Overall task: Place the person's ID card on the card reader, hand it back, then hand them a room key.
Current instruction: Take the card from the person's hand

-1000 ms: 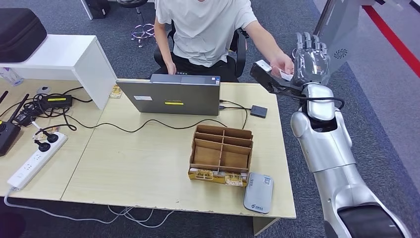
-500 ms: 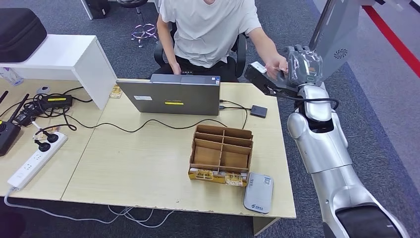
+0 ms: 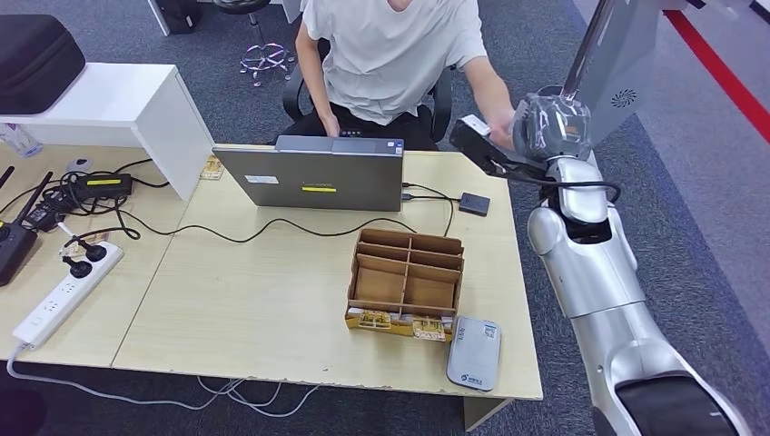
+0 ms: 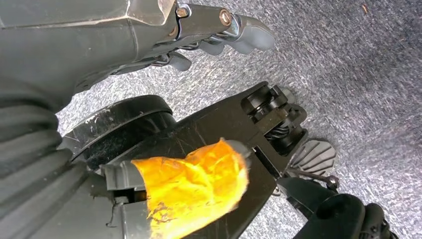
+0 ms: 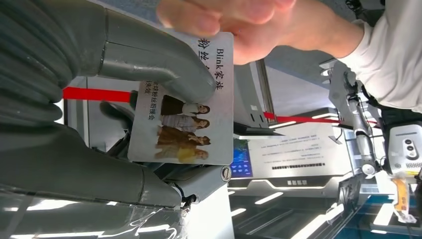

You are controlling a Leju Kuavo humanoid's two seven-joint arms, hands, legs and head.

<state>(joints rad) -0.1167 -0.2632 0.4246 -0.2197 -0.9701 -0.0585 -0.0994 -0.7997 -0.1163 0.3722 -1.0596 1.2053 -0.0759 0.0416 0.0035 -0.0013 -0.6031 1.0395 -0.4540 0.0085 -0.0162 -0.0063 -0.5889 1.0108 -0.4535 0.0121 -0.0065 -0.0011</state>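
The ID card (image 5: 186, 109), white with a photo and printed text, lies between the thumb (image 5: 154, 59) and the fingers of my right hand (image 3: 552, 127). A person's hand (image 5: 239, 20) still pinches its far end. That hand (image 3: 501, 125) meets mine past the table's far right corner, at chest height of the seated person (image 3: 390, 54). The grey-white card reader (image 3: 473, 352) lies at the table's front right edge. Beside it stands a wooden compartment box (image 3: 405, 282) with key cards (image 3: 399, 322) in its front slots. My left hand (image 4: 199, 35) hangs over the carpet, holding nothing.
A laptop (image 3: 310, 177) stands open at the table's (image 3: 245, 300) far edge, its cables running across the top. A small black box (image 3: 474, 203) lies near the far right corner. A power strip (image 3: 64, 291) and chargers crowd the left side.
My right hand's fingers have folded from spread upright to closed around the card, and the hand has shifted slightly left, toward the person's hand. The person has leaned a little to the right.
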